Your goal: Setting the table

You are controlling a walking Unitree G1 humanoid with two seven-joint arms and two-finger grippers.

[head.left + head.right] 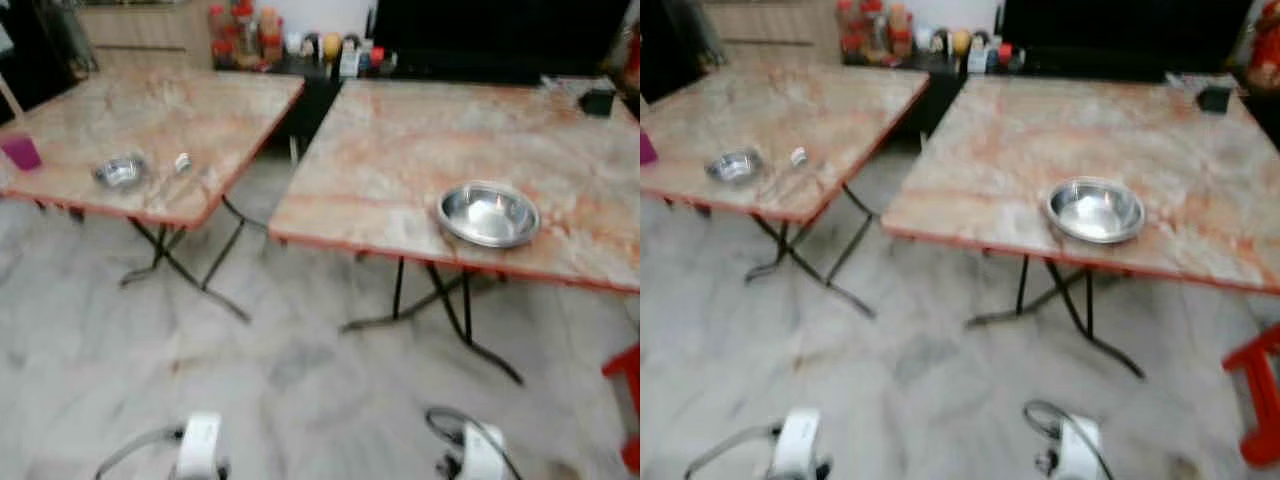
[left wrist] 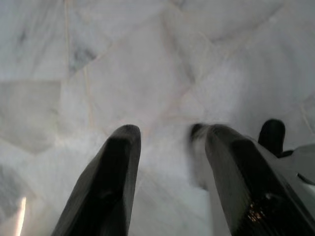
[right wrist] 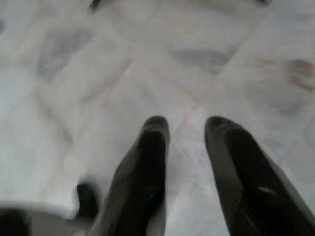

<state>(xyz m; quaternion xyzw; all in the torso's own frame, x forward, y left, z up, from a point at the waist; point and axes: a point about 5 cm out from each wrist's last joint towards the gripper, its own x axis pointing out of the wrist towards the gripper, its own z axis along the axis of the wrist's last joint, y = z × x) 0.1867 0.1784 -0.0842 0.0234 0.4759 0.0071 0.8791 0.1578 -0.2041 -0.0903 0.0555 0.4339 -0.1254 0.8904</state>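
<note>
2 folding tables on marble floor (image 1: 300, 400). Right table (image 1: 400, 150): 1 large steel bowl (image 1: 488, 214) near its front edge. Left table (image 1: 150, 110): 1 small steel bowl (image 1: 120, 172), 1 spoon-like item (image 1: 180, 164), 1 purple cup (image 1: 21, 152). Left gripper (image 2: 170, 182) and right gripper (image 3: 189, 172): hanging over the floor, fingers parted, holding nothing. Risk: large bowl sits close to the edge; a blurred, walking approach could nudge it off.

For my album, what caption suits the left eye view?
Two marble-patterned folding tables on a pale floor: a large steel bowl on the right one, a small steel bowl and purple cup on the left.
</note>
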